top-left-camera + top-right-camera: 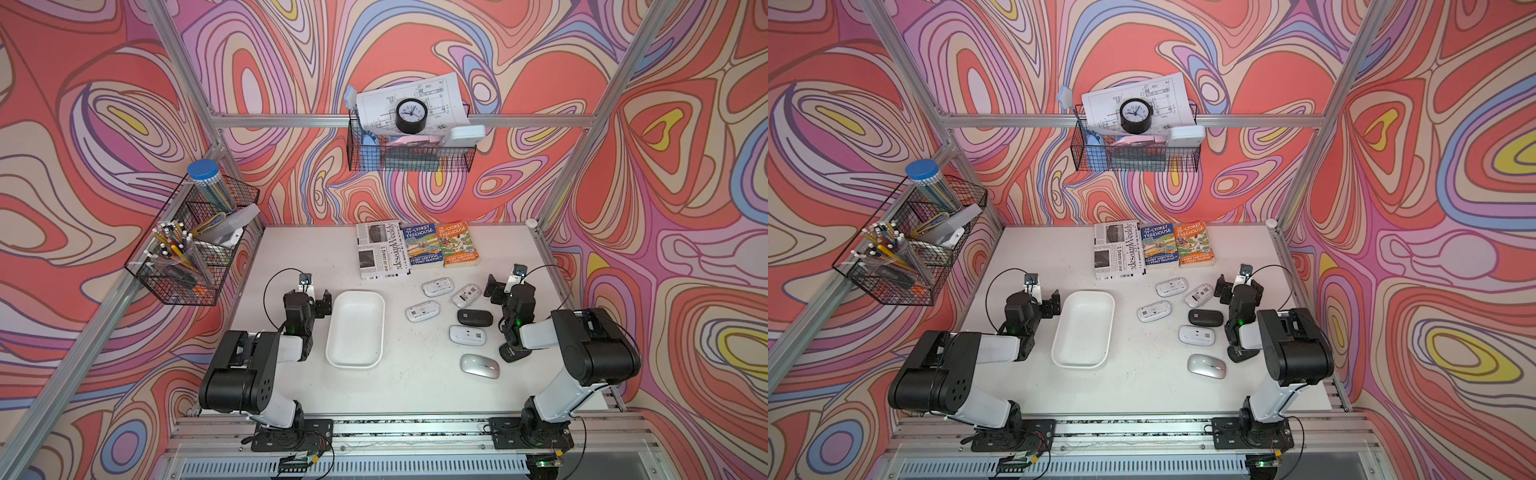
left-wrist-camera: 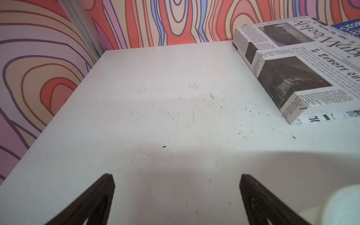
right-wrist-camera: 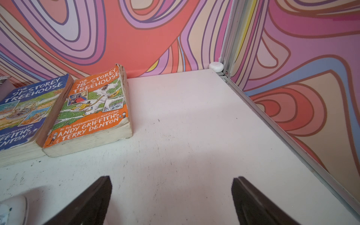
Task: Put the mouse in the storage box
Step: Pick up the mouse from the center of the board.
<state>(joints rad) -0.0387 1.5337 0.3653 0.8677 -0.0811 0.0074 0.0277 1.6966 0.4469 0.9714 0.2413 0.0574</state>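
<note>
Nothing is grasped yet: the mice point(image 1: 467, 335) lie on the desk point(image 1: 415, 374) beside the empty storage box point(image 1: 355, 332). The left gripper point(image 2: 176, 187) and right gripper point(image 3: 171, 187) both have fingers spread and empty. Next, likely, the right one must lower over one of them.

White storage box point(image 1: 355, 328), silver mouse point(image 1: 480, 365) well apart

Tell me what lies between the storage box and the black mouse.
One white mouse, label side up, sits between storage box and black mouse, in both top views.
</note>
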